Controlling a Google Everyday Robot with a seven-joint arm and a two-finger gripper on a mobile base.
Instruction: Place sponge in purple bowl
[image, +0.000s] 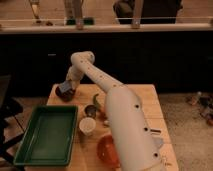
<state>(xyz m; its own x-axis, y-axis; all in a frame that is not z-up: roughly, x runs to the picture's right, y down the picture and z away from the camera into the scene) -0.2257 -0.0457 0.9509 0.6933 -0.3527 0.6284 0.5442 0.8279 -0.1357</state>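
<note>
The purple bowl (65, 95) sits at the far left corner of the wooden table (145, 105). The blue-grey sponge (64, 89) is right over the bowl, at or just inside its rim. My gripper (68, 85) is at the end of the long white arm, directly above the bowl and against the sponge. I cannot tell whether the sponge rests in the bowl or is still held.
A green tray (47, 136) lies at the front left. A white cup (87, 125), a small grey metal bowl (91, 111), a green object (96, 100) and an orange-red bowl (106, 150) stand along the arm in the middle. A dark counter runs behind the table.
</note>
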